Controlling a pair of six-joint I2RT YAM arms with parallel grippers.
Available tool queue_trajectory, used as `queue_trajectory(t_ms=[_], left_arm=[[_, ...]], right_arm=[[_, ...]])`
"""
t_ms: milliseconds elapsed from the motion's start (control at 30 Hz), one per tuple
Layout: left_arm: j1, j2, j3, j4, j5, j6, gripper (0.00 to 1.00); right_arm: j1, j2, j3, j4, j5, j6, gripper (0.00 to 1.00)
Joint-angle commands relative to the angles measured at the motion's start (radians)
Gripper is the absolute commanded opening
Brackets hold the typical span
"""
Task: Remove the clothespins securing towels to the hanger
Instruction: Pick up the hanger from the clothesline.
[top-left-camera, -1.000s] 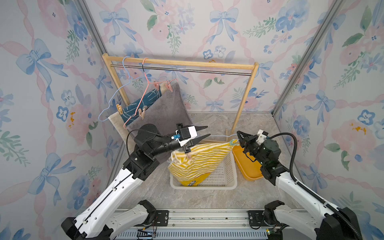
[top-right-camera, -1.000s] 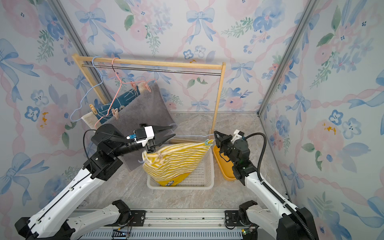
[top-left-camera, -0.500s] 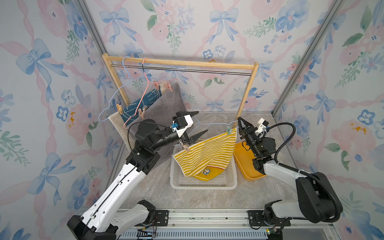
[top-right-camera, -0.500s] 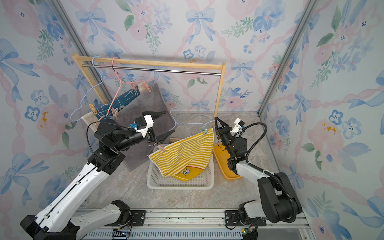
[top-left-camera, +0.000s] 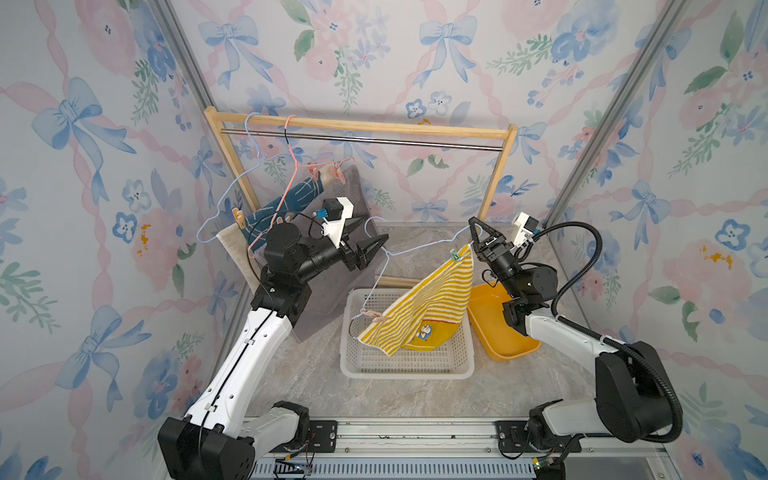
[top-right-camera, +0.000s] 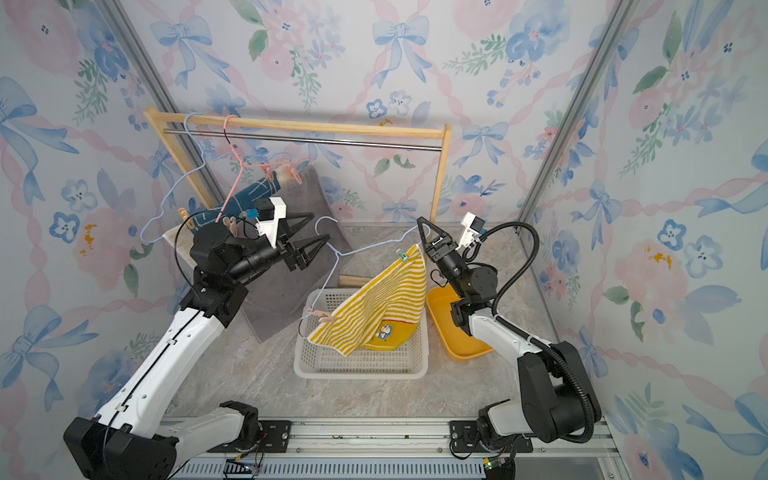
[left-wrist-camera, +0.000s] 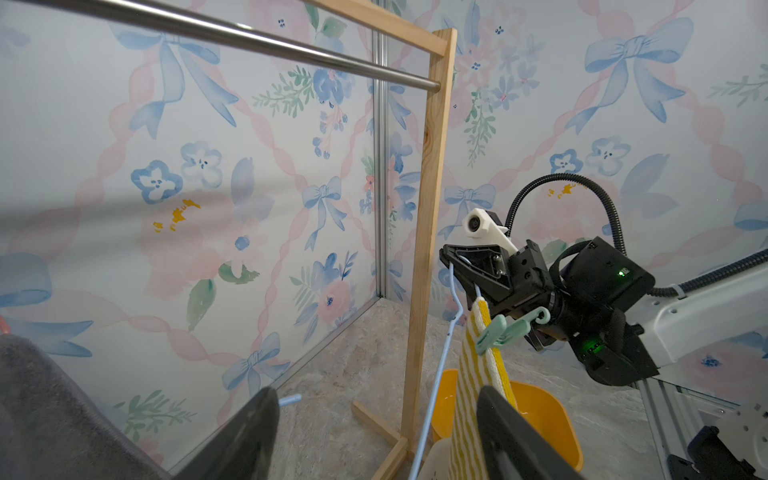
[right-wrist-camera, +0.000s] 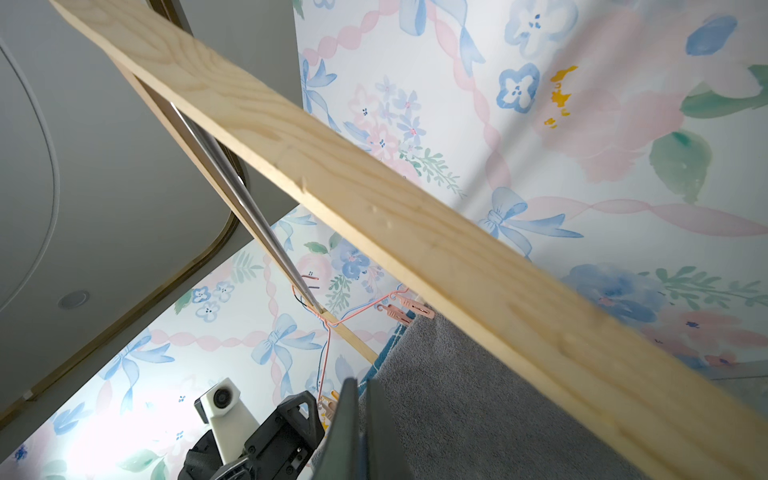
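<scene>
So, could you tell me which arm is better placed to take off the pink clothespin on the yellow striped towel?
Left, probably. The left gripper has open, empty jaws nearer the pink clothespin, while the right gripper is shut on the blue hanger, holding the yellow striped towel up.

Was closed on three sides by walls (top-left-camera: 415, 62) papered with blue bows, pink ribbon and pale flowers. Met at the back corners in bare aluminium posts (top-left-camera: 580, 166). Had a grey marble-look worktop (top-left-camera: 374, 399), edged in front by a metal rail (top-left-camera: 415, 434). Held a wooden rack (top-left-camera: 361, 124) with a steel bar (top-left-camera: 361, 140) near the back wall. Showed, in the right wrist view, a plain pale ceiling (right-wrist-camera: 104, 166) with a round recessed fitting (right-wrist-camera: 74, 299).
</scene>
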Motion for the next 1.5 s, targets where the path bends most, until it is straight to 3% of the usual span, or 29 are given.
queue_trajectory(t_ms=[0, 267, 600, 1033, 1200, 1333, 1367, 1467], left_arm=[[0.009, -0.011, 0.001, 0.017, 0.049, -0.09, 0.76], [0.019, -0.096, -0.086, -0.015, -0.044, -0.125, 0.74], [0.004, -0.114, -0.222, -0.034, -0.143, -0.253, 0.72], [-0.079, 0.051, -0.182, 0.06, -0.145, -0.263, 0.72], [-0.063, 0.128, -0.154, 0.124, -0.106, -0.268, 0.59], [-0.063, 0.141, -0.157, 0.228, -0.053, -0.31, 0.2], [-0.068, 0.141, -0.152, 0.241, -0.043, -0.314, 0.03], [-0.087, 0.137, -0.142, 0.255, -0.014, -0.308, 0.0]], right_arm=[[0.004, -0.007, 0.045, 0.077, -0.027, -0.055, 0.0], [-0.013, -0.003, 0.069, 0.05, -0.001, -0.127, 0.0], [-0.029, 0.025, 0.115, 0.088, 0.022, -0.191, 0.0], [-0.007, 0.058, 0.179, 0.089, -0.006, -0.178, 0.0], [-0.003, 0.052, 0.203, 0.089, -0.032, -0.153, 0.0], [-0.003, 0.051, 0.2, 0.088, -0.04, -0.152, 0.0], [-0.004, 0.052, 0.197, 0.088, -0.041, -0.152, 0.0], [-0.006, 0.061, 0.187, 0.088, -0.041, -0.152, 0.0]])
